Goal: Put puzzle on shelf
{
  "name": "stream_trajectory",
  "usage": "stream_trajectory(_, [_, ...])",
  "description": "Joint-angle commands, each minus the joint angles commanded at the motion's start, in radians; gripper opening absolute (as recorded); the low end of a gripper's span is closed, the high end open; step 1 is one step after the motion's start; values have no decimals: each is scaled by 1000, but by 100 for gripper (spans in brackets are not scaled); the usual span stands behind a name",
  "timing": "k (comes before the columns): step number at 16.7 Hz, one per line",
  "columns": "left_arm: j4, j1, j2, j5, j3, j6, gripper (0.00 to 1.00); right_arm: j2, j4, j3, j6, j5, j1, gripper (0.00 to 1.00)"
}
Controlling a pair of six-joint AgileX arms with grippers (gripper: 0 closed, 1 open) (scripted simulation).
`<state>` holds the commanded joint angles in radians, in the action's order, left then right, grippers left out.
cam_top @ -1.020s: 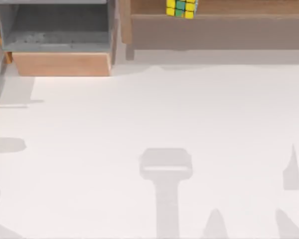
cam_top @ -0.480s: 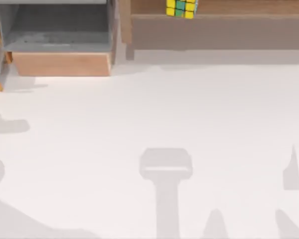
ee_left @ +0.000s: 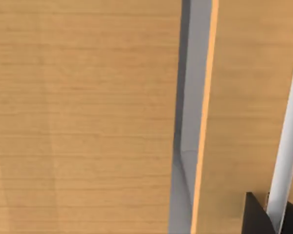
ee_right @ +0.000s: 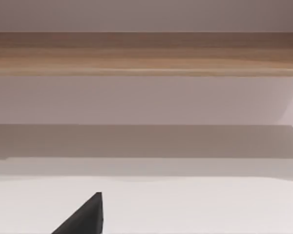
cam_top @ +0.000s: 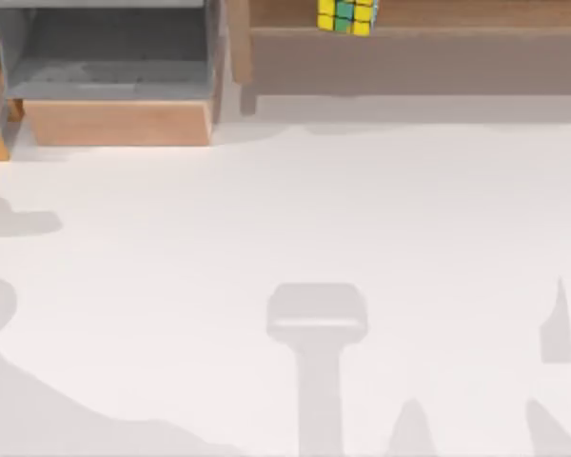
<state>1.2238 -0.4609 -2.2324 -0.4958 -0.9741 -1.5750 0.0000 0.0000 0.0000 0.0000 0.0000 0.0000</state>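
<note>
Puzzle (cam_top: 346, 15) sat on the shelf (cam_top: 419, 57) at about twelve o'clock on the bench (cam_top: 295, 219), slightly right of centre at the far edge of the top view. It rested on the light-brown board, its yellow squares facing up with a few green and blue ones among them, and nothing touched it. The shelf ran long toward one and two o'clock, its grey-brown face turned to the bench and a wooden post (cam_top: 238, 43) closing its left end.

Just beside that post, at about ten o'clock, stood a smaller grey-lined box (cam_top: 114, 57) with a wooden front (cam_top: 119, 122). Grey shadows of the arms lay on the white bench around six and eight o'clock.

From the left wrist camera I saw wooden panels very close, with a grey gap between them, and a dark corner of the left hand (ee_left: 259, 217) at the edge; whether it was open or closed I could not tell. From the right wrist camera a wooden board (ee_right: 146, 53) crossed the far side above the bench, and one dark tip of the right hand (ee_right: 85, 217) showed; its state I could not tell either.
</note>
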Motion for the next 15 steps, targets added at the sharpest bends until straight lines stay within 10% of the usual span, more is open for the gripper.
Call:
stream_trajectory(13, [-148, 68, -128, 66, -279, 4, 0, 0, 0, 0, 0, 0, 0, 100])
stream_trajectory(15, [-148, 68, -128, 66, -279, 4, 15, 0, 0, 0, 0, 0, 0, 100])
